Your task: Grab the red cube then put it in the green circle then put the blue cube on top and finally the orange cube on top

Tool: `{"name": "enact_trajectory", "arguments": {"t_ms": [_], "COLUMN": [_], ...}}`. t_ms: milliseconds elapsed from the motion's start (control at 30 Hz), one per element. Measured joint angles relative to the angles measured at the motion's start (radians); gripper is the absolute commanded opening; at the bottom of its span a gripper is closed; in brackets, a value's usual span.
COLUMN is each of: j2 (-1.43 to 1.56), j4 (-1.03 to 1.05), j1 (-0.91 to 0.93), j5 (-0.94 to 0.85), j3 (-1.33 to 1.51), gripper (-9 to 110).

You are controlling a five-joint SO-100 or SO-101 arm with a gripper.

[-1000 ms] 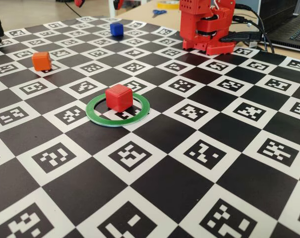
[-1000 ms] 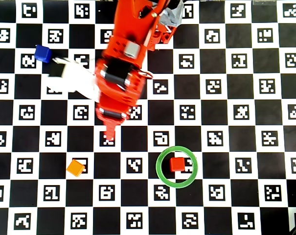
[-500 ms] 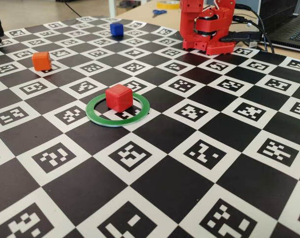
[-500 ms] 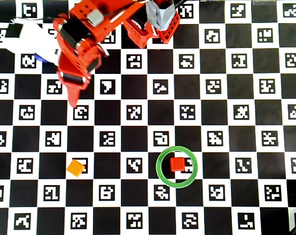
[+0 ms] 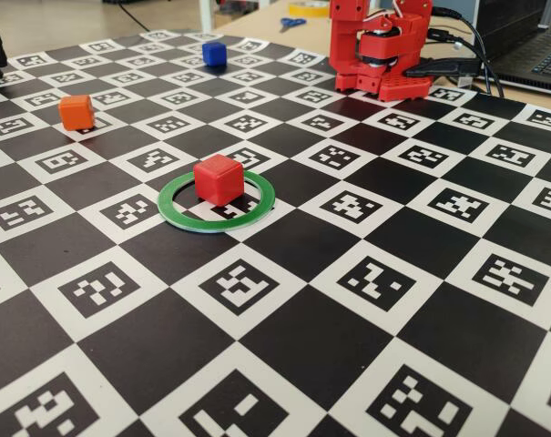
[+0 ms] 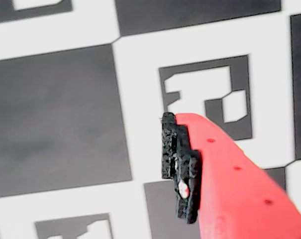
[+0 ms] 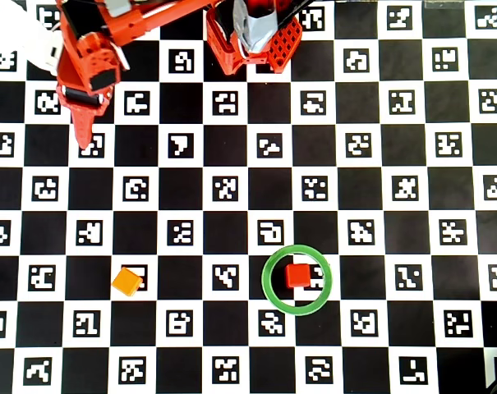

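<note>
1. Ring: the green circle (image 7: 296,279) lies flat on the checkered board (image 7: 379,205), right of centre and on the near half in the overhead view. The red cube (image 7: 296,275) sits inside it, slightly toward the far right of the opening, not touching the rim as far as I can tell.
2. The orange cube (image 7: 126,281) stands on the board well left of the ring, about level with it.
3. The blue cube (image 5: 214,54) shows only in the fixed view, at the far side of the board; in the overhead view the arm covers that spot.
4. The gripper (image 7: 87,141) hangs at the far left, tip pointing toward the near side. Only one red finger with a black pad (image 6: 177,167) shows in the wrist view; can't tell whether the jaws are apart or closed.
5. Room: the board between ring and arm is bare markers, and so is the near edge and the whole right side.
</note>
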Motion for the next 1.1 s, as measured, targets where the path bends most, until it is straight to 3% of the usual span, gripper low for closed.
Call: {"name": "enact_trajectory", "arguments": {"t_ms": [433, 1100], "j2": [-0.14, -0.284], "j4": [-0.071, -0.219], "j1": [0.204, 0.224], "j5": [-0.169, -0.219], "j3": [-0.051, -0.043], "gripper": [44, 44]}}
